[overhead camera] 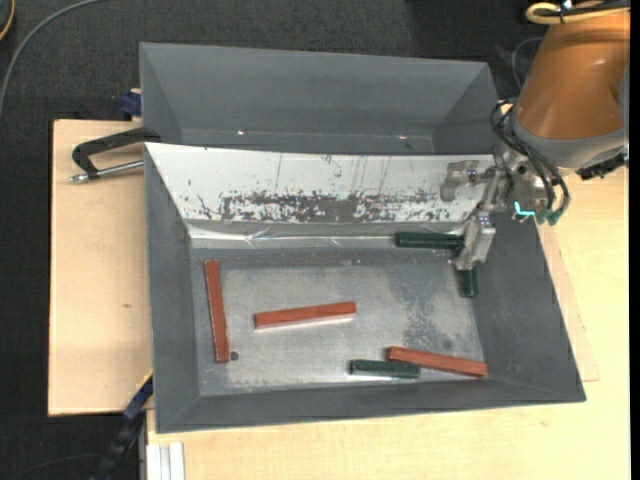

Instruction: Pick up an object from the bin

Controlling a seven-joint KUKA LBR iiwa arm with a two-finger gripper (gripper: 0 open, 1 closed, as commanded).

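The end effector (pixel 470 258) is hanging low inside the grey metal bin (pixel 170 318), over the upper right part of its floor. The arm with its orange cover (pixel 580 78) is reaching in from the right of the frame, so this corner is probably the nearest one for it. Just to the left of the end effector a dark green flat bar (pixel 428 239), perhaps of plastic, is lying crosswise along the foot of the back wall. Its right end is touching the end effector or is just beside it. I am judging this bar to be the thing being picked, but it is resting on the floor and is not lifted. I cannot tell whether the end effector is released or clenched, because its own body is covering that place. A short dark piece (pixel 467 284) is showing just under it, and I cannot say whether it belongs to the robot or to the bin. The other things are lying flat and mostly apart, as loose bars do on a level floor. One long red-brown bar (pixel 215 311) is lying along the left edge of the floor and a second red-brown bar (pixel 304 315) across the middle. A third red-brown bar (pixel 436 362) is at the lower right, just beside another dark green bar (pixel 384 369). Since the chosen bar is so near the wall, gripping it is likely asking for care.
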